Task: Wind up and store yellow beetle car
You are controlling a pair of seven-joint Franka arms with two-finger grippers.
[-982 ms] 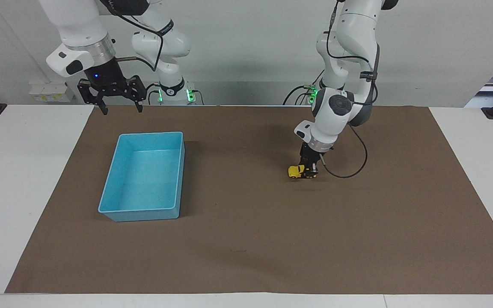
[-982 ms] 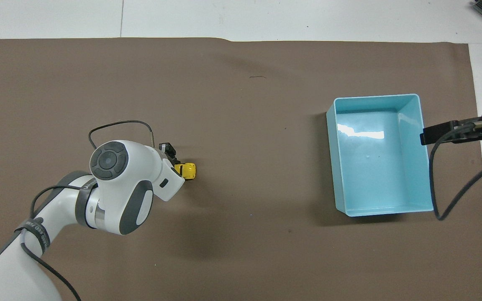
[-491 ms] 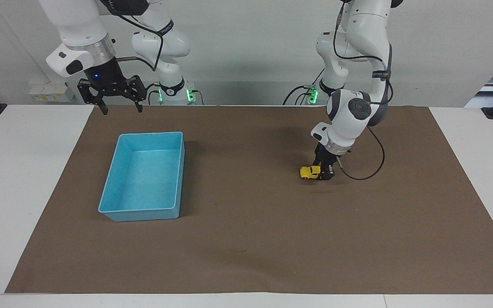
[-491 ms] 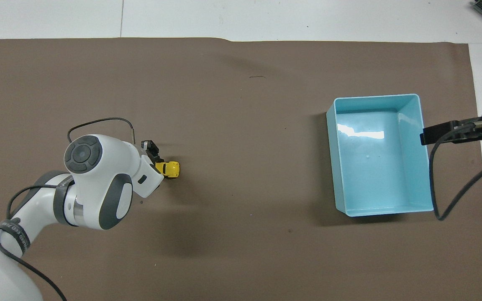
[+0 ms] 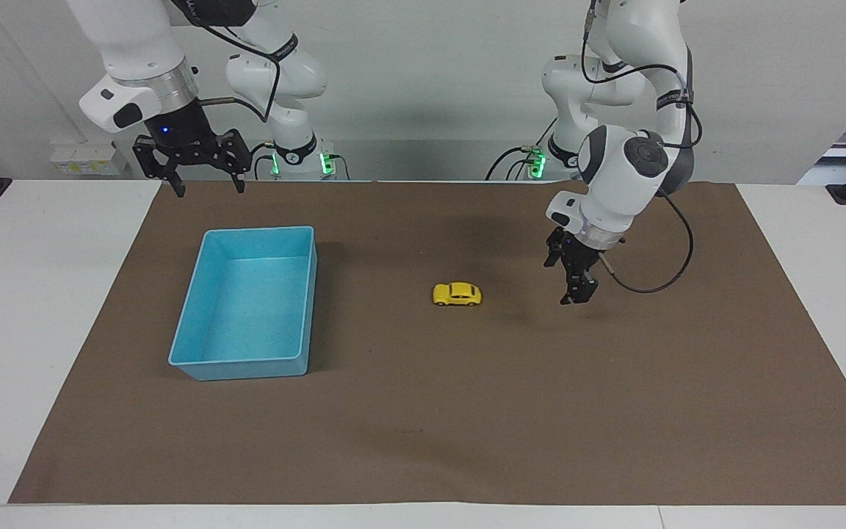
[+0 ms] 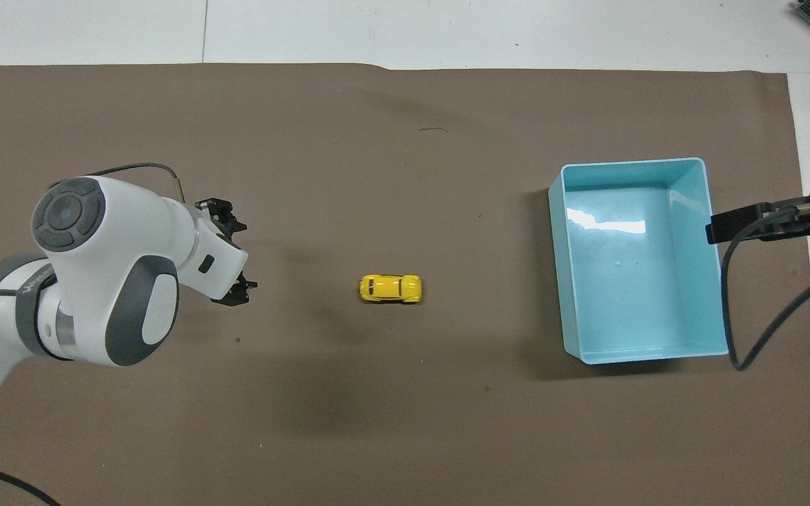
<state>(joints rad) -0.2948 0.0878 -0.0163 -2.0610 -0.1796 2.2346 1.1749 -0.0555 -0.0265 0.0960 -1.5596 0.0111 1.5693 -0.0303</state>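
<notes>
**Beetle loose on the mat, tray waiting**

The yellow beetle car (image 5: 457, 294) stands on its wheels on the brown mat (image 5: 423, 426), free of both grippers, about midway along the table between the left gripper and the light blue tray (image 5: 203, 364). It lies lengthwise along the line that joins the two, well apart from each.

The left gripper (image 5: 576, 275) hangs low over the mat toward the left arm's end of the table, its fingers spread and holding nothing. The right gripper (image 5: 203, 188) waits high by the tray's outer side wall, about midway along it, fingers also apart and empty.

Judging from this, the storing step is what remains, and the risks sit with the car itself. It is tiny, rounded and on wheels (a wound toy may well roll on its own), so it could creep away from where a gripper aims, or be nudged along the mat by one fingertip arriving before the other. A pinch across the curved roof could squeeze it out of the fingers. If it rolls toward the tray it may bump the tray's wall rather than end up inside.

The tray stands toward the right arm's end of the table, open at the top, and nothing shows in it but its bare, slightly glossy floor.
</notes>
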